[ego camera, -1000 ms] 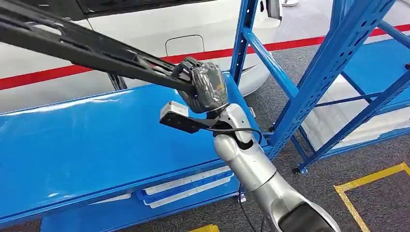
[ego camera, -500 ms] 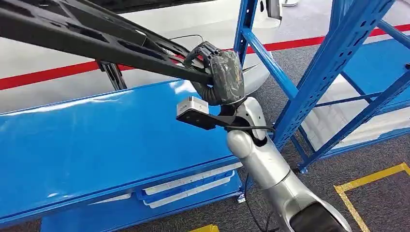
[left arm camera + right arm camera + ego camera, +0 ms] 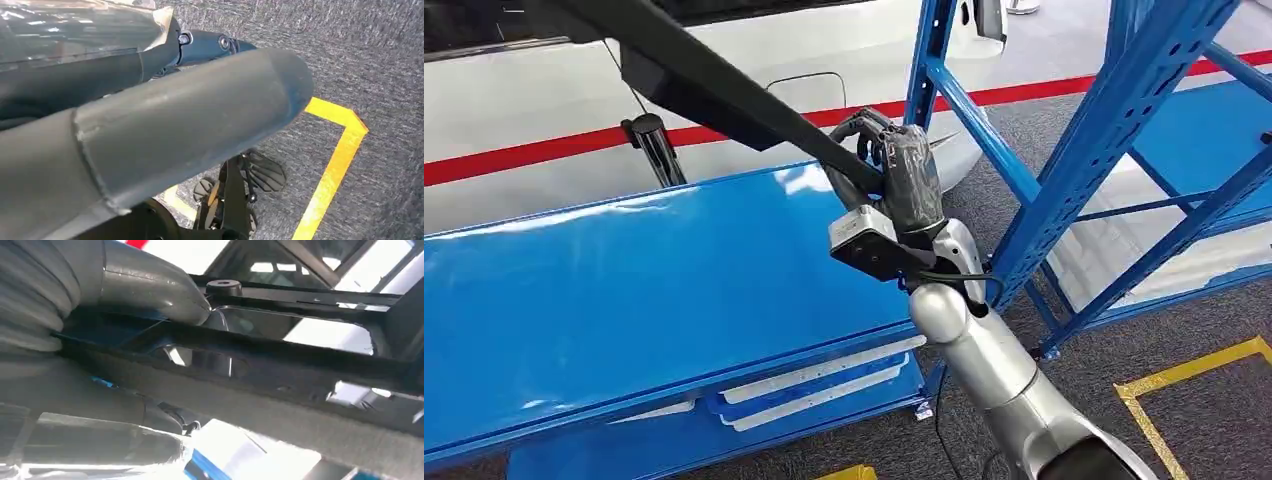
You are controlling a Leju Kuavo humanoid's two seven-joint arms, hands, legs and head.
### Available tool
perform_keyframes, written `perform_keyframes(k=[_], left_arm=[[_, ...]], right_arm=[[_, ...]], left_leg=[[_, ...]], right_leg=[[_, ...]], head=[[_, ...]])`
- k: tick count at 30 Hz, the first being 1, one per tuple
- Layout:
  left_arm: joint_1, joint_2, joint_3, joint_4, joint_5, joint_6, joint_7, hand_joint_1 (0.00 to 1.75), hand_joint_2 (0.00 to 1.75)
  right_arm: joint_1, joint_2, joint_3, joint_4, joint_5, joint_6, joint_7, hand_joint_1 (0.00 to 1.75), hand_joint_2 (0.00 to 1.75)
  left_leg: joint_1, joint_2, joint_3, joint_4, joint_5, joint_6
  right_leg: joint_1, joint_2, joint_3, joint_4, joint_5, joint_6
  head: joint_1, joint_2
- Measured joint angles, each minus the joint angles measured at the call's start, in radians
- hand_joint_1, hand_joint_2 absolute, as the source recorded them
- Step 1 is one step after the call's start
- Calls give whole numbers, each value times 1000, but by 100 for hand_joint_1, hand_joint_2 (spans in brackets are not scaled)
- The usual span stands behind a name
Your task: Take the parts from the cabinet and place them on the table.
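A long black wiper-like part slants from the upper left down to my right hand, which grips its near end above the right end of the blue cabinet shelf. The part hangs in the air, clear of the shelf. In the right wrist view the thick grey thumb presses on the part's black frame. My left hand hangs over the grey carpet, fingers stretched out and holding nothing.
Blue rack uprights stand close to the right of my right arm. A white car with a red stripe is behind the shelf, and a black post rises at its back edge. Yellow floor tape marks the carpet at the right.
My right hand has risen and moved right with the part. The part's far end has swung upward, so it now slants more steeply.
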Motion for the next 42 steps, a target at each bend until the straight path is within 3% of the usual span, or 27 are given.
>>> perform_keyframes(k=[4,5,6,9,10,11,12,14,15,16,20,21,22,24,25,26,27,30,31,32,35,36,38,39,40,41,42], left_arm=[[0,3,0,0,-1,-3,4,0,0],[-1,4,0,0,-1,-3,4,0,0],[-3,2,0,0,-1,-3,3,0,0],[-5,2,0,0,-1,-4,3,0,0],[-5,3,0,0,-1,-5,3,0,0],[-5,2,0,0,-1,-5,3,0,0],[-5,2,0,0,-1,-5,3,0,0],[-5,0,0,0,-1,-4,3,0,0],[-5,2,0,0,-1,-3,3,0,0],[-6,3,0,0,-1,-3,3,0,0],[-6,6,2,0,0,-6,-2,0,0],[-6,7,3,0,2,-8,-3,0,0],[-6,8,4,0,5,-10,-6,0,0],[-6,7,5,1,8,-12,-10,0,0],[-6,7,6,1,10,-13,-12,0,0],[-6,8,8,1,11,-14,-13,0,0],[-6,8,10,1,12,-15,-13,0,0],[-8,10,16,1,21,-18,-15,0,0],[-11,13,16,1,22,-18,-15,0,0],[-11,12,17,1,22,-19,-15,0,0],[-10,14,23,1,23,-21,-17,0,0],[-11,14,25,1,23,-21,-18,0,0],[-13,14,27,1,23,-23,-19,0,0],[-13,14,29,1,23,-24,-19,0,0],[-12,14,30,1,23,-25,-19,0,0],[-11,14,30,1,23,-26,-19,0,0],[-11,13,31,1,23,-26,-20,0,0]], right_arm=[[9,2,4,0,-50,13,-11,175,175],[9,2,4,-1,-53,14,-11,175,175],[9,2,4,-1,-54,14,-11,175,175],[15,1,4,-1,-55,14,-12,175,175],[20,0,4,-1,-55,14,-12,175,175],[23,0,4,-1,-56,14,-12,175,175],[24,0,4,-1,-56,14,-12,175,175],[24,0,4,-1,-57,14,-12,175,175],[23,1,4,-1,-60,14,-12,175,175],[24,3,5,-1,-64,17,-12,175,175],[20,11,6,-1,-75,23,-12,175,175],[17,12,6,-1,-79,26,-13,175,175],[13,16,6,-1,-83,29,-15,175,175],[10,21,6,0,-95,32,-23,175,175],[10,23,6,2,-99,34,-26,175,175],[10,24,7,5,-105,38,-27,175,175],[9,24,7,6,-107,39,-27,175,175],[-3,29,8,9,-113,40,-31,175,175],[-8,32,8,10,-114,41,-31,175,175],[-13,32,8,11,-115,41,-32,175,175],[-23,40,11,14,-121,42,-35,175,175],[-24,39,11,16,-121,42,-36,175,175],[-31,38,13,18,-122,42,-38,175,175],[-31,37,13,19,-122,42,-38,175,175],[-30,36,13,22,-122,42,-38,175,175],[-30,35,14,24,-122,42,-38,175,175],[-29,34,14,27,-123,42,-38,175,175]], left_leg=[[-2,0,2,-1,-1,10],[12,2,16,-21,10,23],[8,5,21,-25,11,25],[7,5,22,-25,9,32],[7,4,22,-25,9,32],[7,4,23,-23,10,30],[8,3,23,-21,9,29],[13,0,22,-9,0,17],[11,-1,19,2,-6,7],[7,-4,9,4,-10,-1],[15,-4,8,21,-15,-13],[19,-1,2,37,-38,-19],[19,4,-14,83,-85,-24],[20,5,-73,234,-177,-31],[20,5,-96,298,-205,-32],[19,5,-99,322,-204,-30],[19,5,-82,301,-187,-27],[15,4,84,53,-94,-2],[9,6,105,13,-113,0],[6,6,102,19,-94,-1],[-4,5,89,0,-69,19],[9,13,90,-19,-45,24],[6,14,69,-28,-21,38],[5,15,57,-27,-12,34],[3,15,44,-27,-2,34],[2,16,30,-24,6,33],[2,16,16,-20,14,32]], right_leg=[[-5,0,6,-7,2,11],[-1,-1,-2,3,-5,14],[-2,-2,-8,26,-18,11],[-2,-2,-124,259,-121,-11],[-2,-2,-156,323,-136,-8],[-4,-2,-162,328,-126,2],[-5,-3,-143,293,-107,11],[-13,-6,-48,107,-32,34],[-18,-12,-10,28,-21,36],[-1,-3,-1,58,-11,24],[-10,0,-17,49,-15,1],[-12,0,-18,47,-11,-7],[-11,-1,-22,47,-8,-18],[-4,-4,-34,47,-1,-28],[-1,-5,-41,48,3,-34],[3,-6,-49,48,10,-37],[5,-6,-54,48,14,-36],[11,-5,-66,48,29,-31],[13,-5,-67,47,36,-26],[14,-5,-66,43,41,-20],[10,-9,-63,27,67,6],[13,-10,-75,38,55,6],[15,-7,-115,131,-40,-14],[14,-7,-133,205,-86,-19],[13,-8,-149,278,-118,-18],[13,-8,-153,323,-126,-10],[13,-8,-136,324,-115,1]], head=[[-1,0],[1,0],[1,0],[2,0],[3,0],[2,0],[3,0],[3,0],[3,0],[3,0],[0,0],[1,0],[0,0],[0,0],[-1,0],[0,0],[0,0],[0,0],[0,0],[2,0],[0,0],[1,0],[3,0],[5,0],[4,0],[4,0],[4,0]])
